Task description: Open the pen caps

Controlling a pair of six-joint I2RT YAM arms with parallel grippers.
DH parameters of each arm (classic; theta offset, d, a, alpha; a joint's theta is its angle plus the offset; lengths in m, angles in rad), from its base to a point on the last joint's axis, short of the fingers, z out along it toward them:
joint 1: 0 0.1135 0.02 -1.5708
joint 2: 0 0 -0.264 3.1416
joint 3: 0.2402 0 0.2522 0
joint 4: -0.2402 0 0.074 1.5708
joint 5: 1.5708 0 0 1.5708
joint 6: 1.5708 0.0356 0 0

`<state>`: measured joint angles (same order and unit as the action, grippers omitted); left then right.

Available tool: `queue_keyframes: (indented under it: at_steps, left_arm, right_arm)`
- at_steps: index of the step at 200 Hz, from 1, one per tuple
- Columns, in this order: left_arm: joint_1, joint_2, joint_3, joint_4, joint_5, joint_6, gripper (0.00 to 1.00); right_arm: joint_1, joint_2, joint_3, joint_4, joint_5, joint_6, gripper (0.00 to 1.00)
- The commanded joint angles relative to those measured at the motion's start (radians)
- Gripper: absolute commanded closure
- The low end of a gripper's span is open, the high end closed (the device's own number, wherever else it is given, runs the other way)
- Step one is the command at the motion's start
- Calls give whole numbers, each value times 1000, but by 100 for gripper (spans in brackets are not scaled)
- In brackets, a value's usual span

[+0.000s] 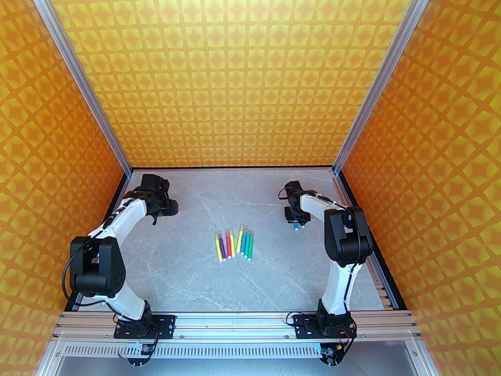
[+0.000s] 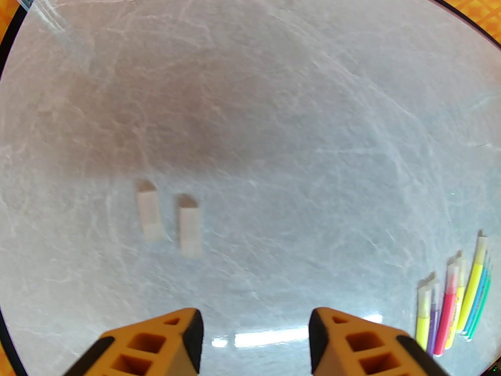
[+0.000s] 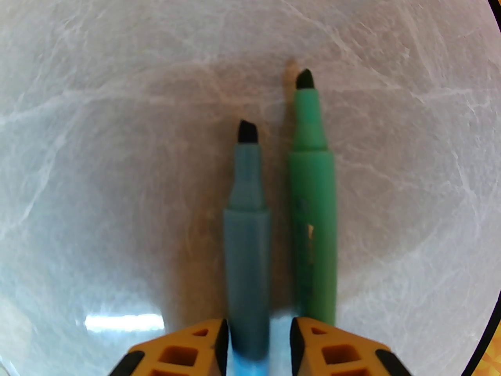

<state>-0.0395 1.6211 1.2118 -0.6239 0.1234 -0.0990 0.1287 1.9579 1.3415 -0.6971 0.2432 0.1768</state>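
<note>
As left hand (image 2: 256, 327) gapes, right hand (image 3: 258, 327) loose round blue pen (image 3: 246, 249), we see capped pens (image 1: 234, 243) between them, lying near-far.

Bare tips showing on our table (image 3: 98, 151)
We see the blue pen (image 3: 247, 249) between our gripper (image 3: 259, 327) fingers, green pen (image 3: 313, 217) just beside it on the right, dark tips pointing away.

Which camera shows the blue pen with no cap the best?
The right wrist view: the blue pen lies close up between the fingers of the right claw, its bare tip plain. In the top view it is a tiny blue stub under that claw.
</note>
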Motion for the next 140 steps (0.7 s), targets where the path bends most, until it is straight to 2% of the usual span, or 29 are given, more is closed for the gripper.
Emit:
queue_keyframes:
  at_steps: [1,57,86,113,140]
  left_arm:
    - [-5,-60,-71,121,59,-19,41]
    - [-5,-182,-240,287,126,-19,35]
    - [-6,-198,-278,338,151,-23,35]
    - [-10,-214,-302,390,174,-30,33]
    - [-16,-213,-311,426,186,-32,27]
  right_arm:
    - [10,-103,-16,-28,-41,-18,63]
    - [108,-249,-87,-63,-105,-3,59]
    - [184,-332,-150,-66,-196,45,55]
    - [253,-395,-204,-63,-217,107,52]
    - [319,-432,-250,-63,-214,169,50]
